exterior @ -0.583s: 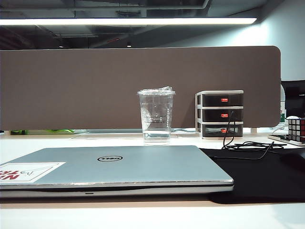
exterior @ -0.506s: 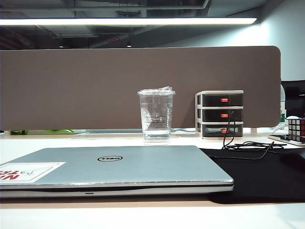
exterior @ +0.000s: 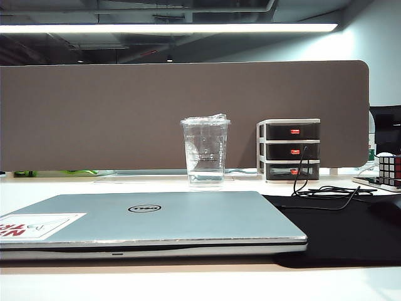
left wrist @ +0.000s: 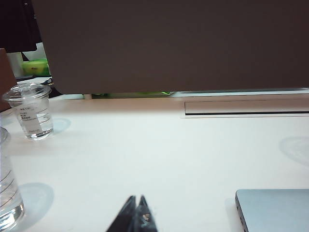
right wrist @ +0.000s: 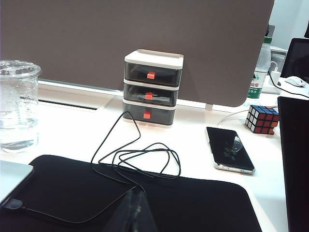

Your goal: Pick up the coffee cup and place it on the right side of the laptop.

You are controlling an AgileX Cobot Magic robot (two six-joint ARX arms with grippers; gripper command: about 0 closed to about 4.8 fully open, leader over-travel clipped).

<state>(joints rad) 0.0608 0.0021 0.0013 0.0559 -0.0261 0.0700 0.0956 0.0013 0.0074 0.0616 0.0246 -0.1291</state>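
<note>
The tall clear plastic coffee cup stands at twelve o'clock beyond the closed silver-grey laptop, untouched. The left gripper and the right gripper, both closed and empty, hang low at six o'clock, parked before any reach.

Bright overhead strip light, glare on white desk, sharp focus.

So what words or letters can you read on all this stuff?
"DELL": round logo on the laptop lid.
Red letters on the laptop's white sticker: upside down and cut off, unreadable.
Markings on the coffee cup: too faint.
Green bottle label: too small.
Small cup's label: too blurred.
</note>
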